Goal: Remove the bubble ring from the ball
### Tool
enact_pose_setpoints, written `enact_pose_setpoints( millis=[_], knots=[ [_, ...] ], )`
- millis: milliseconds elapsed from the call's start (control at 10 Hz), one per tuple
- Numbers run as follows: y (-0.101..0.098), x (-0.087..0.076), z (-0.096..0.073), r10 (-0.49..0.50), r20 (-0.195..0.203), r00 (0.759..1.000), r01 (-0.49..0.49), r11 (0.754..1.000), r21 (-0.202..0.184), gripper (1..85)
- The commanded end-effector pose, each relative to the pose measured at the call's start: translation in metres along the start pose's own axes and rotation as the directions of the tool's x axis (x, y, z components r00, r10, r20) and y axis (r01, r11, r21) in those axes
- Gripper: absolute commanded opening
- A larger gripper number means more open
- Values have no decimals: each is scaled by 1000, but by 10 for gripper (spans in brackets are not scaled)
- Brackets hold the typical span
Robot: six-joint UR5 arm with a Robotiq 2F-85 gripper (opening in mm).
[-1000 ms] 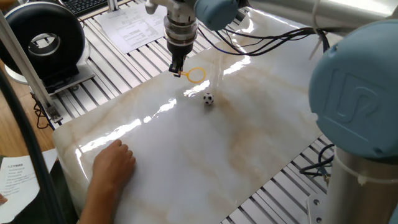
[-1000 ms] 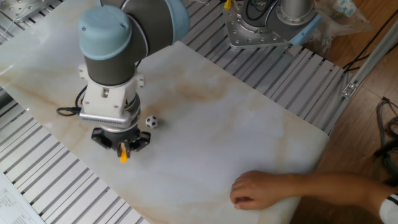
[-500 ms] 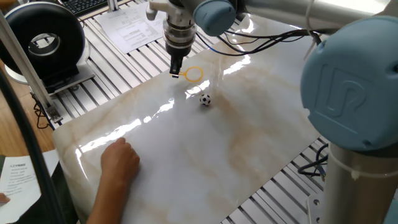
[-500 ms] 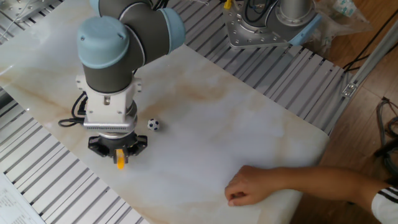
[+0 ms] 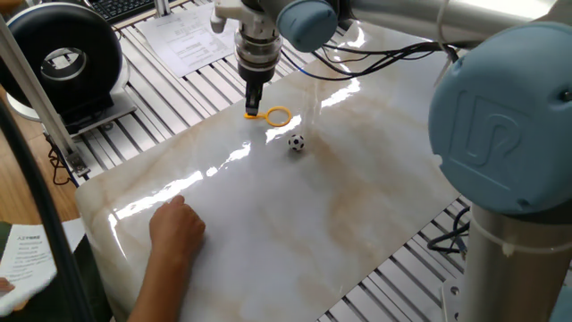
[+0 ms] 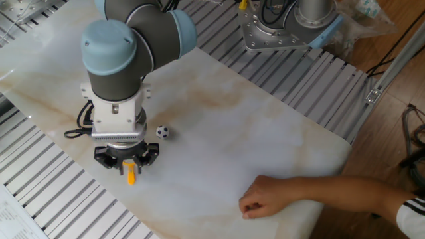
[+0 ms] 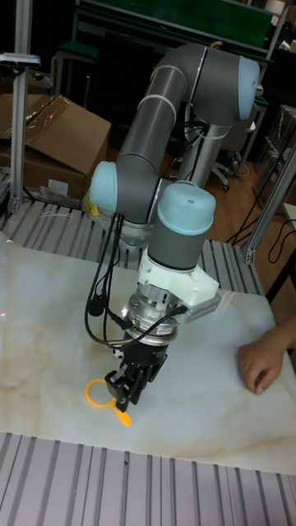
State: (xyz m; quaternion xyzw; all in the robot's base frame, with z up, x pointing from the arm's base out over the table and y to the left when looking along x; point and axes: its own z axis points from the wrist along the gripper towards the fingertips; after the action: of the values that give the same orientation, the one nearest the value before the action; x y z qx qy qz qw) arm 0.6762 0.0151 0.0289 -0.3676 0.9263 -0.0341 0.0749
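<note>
The ball [image 5: 296, 141], white with black patches, sits free on the marble table [image 5: 357, 197], and it also shows in the other fixed view [image 6: 163, 132]. The yellow-orange bubble ring [image 5: 279, 115] is off the ball, low at the table a short way to the ball's far left. My gripper [image 5: 255, 107] points straight down, part open around the ring's short handle. In the other fixed view only the handle's orange tip [image 6: 131, 176] sticks out under the gripper [image 6: 128, 166]. The tall fixed view has the hoop [image 7: 99, 393] beside the gripper [image 7: 125, 401]; the ball is partly hidden there.
A person's hand [image 5: 177, 231] rests on the table near its front edge, also seen from the other side [image 6: 265, 197]. A black round device [image 5: 63, 58] and papers [image 5: 183, 40] lie beyond the table. Ribbed aluminium rails [image 6: 60, 199] border the slab.
My gripper has stayed low over the table with the ring, a little away from the ball. The ball stays put. The hand shifted slightly.
</note>
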Motion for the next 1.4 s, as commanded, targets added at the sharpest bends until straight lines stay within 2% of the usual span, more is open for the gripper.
enact_pose_setpoints(
  millis=[0,100,200,300,400,500,600,700,900,1000,1100,1200,1300],
  knots=[
    [-11,16,-14,127,-33,991,-126,991,38,133],
    [-10,21,-23,239,-31,970,-238,970,43,13],
    [-13,29,-31,303,-37,952,-300,952,65,13],
    [-10,39,-37,369,-47,928,-365,928,72,13],
    [3,47,-41,465,-51,884,-464,885,37,13],
    [16,51,-41,542,-37,839,-543,840,-7,13],
    [20,55,-42,572,-21,820,-573,820,-20,13],
    [26,56,-47,616,-17,787,-617,786,-37,13],
    [28,63,-56,670,-34,741,-671,741,-17,13],
    [32,56,-55,695,-32,718,-696,717,-39,13],
    [34,47,-56,710,-18,703,-710,701,-66,13],
    [35,44,-58,715,-22,699,-715,696,-72,13],
    [31,47,-61,701,-25,713,-701,712,-48,13]
  ],
)
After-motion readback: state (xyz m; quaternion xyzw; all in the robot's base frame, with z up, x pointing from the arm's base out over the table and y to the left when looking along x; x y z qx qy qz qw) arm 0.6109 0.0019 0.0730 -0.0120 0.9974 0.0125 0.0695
